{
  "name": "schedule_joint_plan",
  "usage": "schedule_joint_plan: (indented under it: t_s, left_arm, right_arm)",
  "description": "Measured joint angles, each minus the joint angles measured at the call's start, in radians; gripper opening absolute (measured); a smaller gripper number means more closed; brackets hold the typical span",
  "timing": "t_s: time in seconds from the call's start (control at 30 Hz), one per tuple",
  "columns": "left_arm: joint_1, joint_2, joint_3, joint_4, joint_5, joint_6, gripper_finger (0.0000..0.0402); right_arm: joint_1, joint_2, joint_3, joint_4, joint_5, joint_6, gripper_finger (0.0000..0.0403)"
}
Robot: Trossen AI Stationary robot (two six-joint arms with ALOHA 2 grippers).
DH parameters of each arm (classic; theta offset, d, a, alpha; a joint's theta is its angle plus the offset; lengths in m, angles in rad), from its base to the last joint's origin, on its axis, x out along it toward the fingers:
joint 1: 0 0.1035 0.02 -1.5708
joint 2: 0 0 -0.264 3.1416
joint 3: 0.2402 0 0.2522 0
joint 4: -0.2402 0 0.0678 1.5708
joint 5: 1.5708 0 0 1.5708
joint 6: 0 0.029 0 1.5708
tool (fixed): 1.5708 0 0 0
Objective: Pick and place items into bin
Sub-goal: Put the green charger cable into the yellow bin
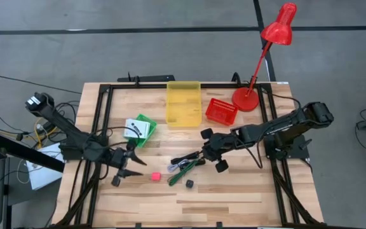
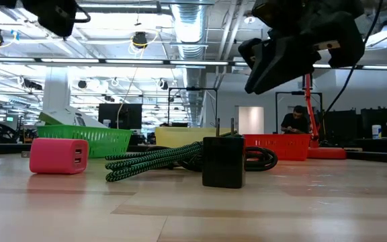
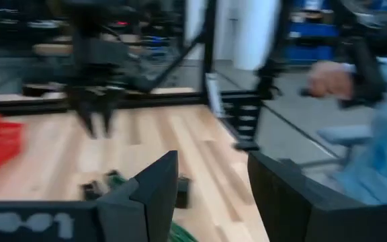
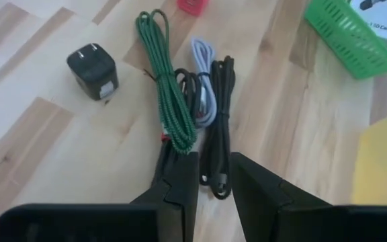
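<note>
A bundle of cables (image 1: 186,164), black, green and pale (image 4: 203,101), lies on the wooden table. A pink cube (image 1: 154,175) and a black cube (image 1: 189,183) rest near it (image 2: 59,156) (image 2: 224,161). A white packet (image 1: 138,129) lies in the green bin (image 1: 143,127). My right gripper (image 1: 207,152) hangs above the bundle's right end, its fingers a narrow gap apart (image 4: 213,185); the black cable shows through that gap. My left gripper (image 1: 131,168) is open, points level toward the cubes (image 3: 213,188) and holds nothing.
A yellow bin (image 1: 183,102) and a red basket (image 1: 221,111) stand at the far side, with a red desk lamp (image 1: 259,63) beside them. A person sits in the room beyond the table (image 2: 294,121). Bare wood lies along the near edge.
</note>
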Motion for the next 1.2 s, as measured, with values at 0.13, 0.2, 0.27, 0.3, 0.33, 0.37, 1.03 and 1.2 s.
schedule_joint_plan:
  t_s: [0.13, 0.2, 0.27, 0.3, 0.33, 0.37, 1.03, 1.2]
  left_arm:
    - [0.027, 0.000, -0.037, 0.035, 0.037, -0.025, 0.0172]
    - [0.038, 0.002, -0.049, 0.043, 0.033, -0.036, 0.0172]
    - [0.046, 0.005, -0.058, 0.055, 0.034, -0.039, 0.0172]
    - [0.046, 0.006, -0.058, 0.062, 0.034, -0.038, 0.0172]
    - [0.046, 0.008, -0.057, 0.071, 0.034, -0.036, 0.0172]
    - [0.046, 0.010, -0.057, 0.077, 0.034, -0.031, 0.0172]
    - [0.045, 0.012, -0.057, 0.092, 0.036, -0.006, 0.0172]
    - [0.045, 0.012, -0.057, 0.091, 0.035, -0.006, 0.0172]
  right_arm:
    - [0.001, 0.047, 0.036, -0.044, 0.002, -0.004, 0.0082]
    - [0.002, 0.094, 0.071, -0.117, 0.015, -0.010, 0.0082]
    - [0.011, 0.161, 0.120, -0.160, 0.040, -0.030, 0.0082]
    - [0.015, 0.194, 0.141, -0.197, 0.055, -0.039, 0.0082]
    - [0.022, 0.229, 0.165, -0.216, 0.068, -0.046, 0.0082]
    - [0.028, 0.263, 0.192, -0.225, 0.078, -0.051, 0.0082]
    - [0.067, 0.393, 0.404, -0.350, 0.128, -0.256, 0.0082]
    - [0.066, 0.417, 0.405, -0.336, 0.096, -0.287, 0.0082]
